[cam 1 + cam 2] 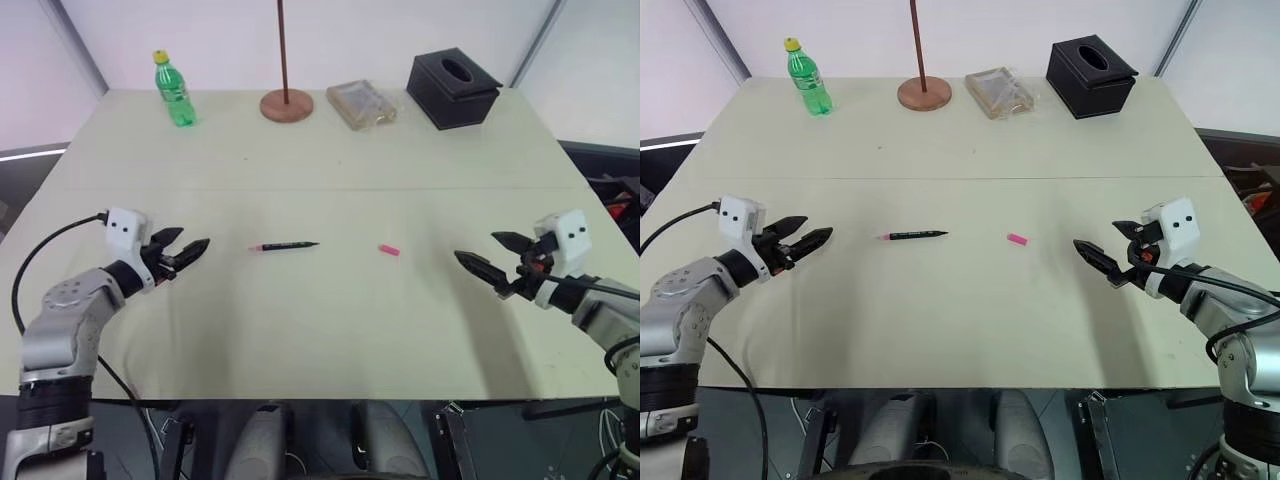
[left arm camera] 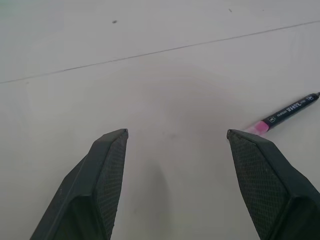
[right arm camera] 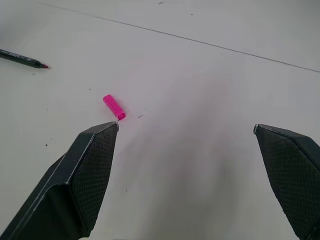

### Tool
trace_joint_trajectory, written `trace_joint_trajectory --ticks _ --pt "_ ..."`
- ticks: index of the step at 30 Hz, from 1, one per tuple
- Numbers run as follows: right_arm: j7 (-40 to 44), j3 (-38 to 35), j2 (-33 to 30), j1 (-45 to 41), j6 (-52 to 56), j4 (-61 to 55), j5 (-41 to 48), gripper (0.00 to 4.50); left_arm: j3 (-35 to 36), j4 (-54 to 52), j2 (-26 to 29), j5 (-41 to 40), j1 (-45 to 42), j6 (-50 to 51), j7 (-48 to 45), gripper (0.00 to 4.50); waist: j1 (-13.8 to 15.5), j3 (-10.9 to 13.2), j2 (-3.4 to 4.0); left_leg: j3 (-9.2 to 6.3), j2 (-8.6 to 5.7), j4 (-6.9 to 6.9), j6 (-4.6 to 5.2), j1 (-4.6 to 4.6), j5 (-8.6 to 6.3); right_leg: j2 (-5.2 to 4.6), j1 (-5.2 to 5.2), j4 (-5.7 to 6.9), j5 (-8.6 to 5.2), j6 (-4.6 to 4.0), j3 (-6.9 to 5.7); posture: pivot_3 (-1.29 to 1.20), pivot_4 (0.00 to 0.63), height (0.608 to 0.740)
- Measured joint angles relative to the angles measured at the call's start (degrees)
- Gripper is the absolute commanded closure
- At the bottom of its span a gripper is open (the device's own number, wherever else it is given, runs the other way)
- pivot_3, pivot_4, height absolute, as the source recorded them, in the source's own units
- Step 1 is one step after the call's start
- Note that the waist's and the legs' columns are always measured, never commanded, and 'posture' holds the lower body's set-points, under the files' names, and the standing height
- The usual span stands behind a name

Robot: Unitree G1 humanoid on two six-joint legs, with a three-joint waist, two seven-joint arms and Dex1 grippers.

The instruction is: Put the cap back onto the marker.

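A black marker (image 1: 286, 246) with a pink end lies flat near the middle of the cream table (image 1: 320, 150); it also shows in the left wrist view as the marker (image 2: 286, 113). Its small pink cap (image 1: 389, 250) lies apart, a short way to the marker's right, and appears as the cap (image 3: 114, 107) in the right wrist view. My left gripper (image 1: 190, 246) hovers open to the left of the marker, holding nothing. Open as well, my right gripper (image 1: 485, 253) sits to the right of the cap with nothing between its fingers.
Along the table's far edge stand a green bottle (image 1: 173, 90), a wooden stand with a round base (image 1: 286, 104), a clear plastic box (image 1: 361, 104) and a black tissue box (image 1: 453, 88). A seam line crosses the table behind the marker.
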Motion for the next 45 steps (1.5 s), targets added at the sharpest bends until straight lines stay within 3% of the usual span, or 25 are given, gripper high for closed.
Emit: trace_joint_trajectory --ticks 33,40,45 --pt "-0.7 1.0 -0.4 -1.6 -1.1 0.8 -0.5 0.0 0.2 5.2 2.6 0.8 -3.1 -3.5 -1.1 1.2 0.0 0.0 0.0 0.01 0.0 0.0 0.0 0.0 0.0 0.0 0.0 0.0 0.0 0.0 -0.01 0.0 0.15 0.74" --pt "7.9 2.2 -10.5 -2.0 -0.3 0.4 1.1 0.0 -2.3 11.6 8.8 1.5 -10.1 -6.0 -11.9 1.2 0.0 0.0 0.0 0.02 0.0 -0.01 0.0 0.0 0.0 0.03 0.02 -0.03 0.0 0.0 -0.03 0.0 0.15 0.74" --pt "14.5 3.1 -15.7 -6.5 5.0 -4.0 9.1 0.0 -8.7 22.7 12.2 4.6 -19.6 -9.8 -23.2 1.2 -0.2 0.0 0.01 0.02 0.02 0.0 0.0 0.02 0.0 0.09 0.03 -0.03 0.0 0.0 -0.05 0.0 0.15 0.74"
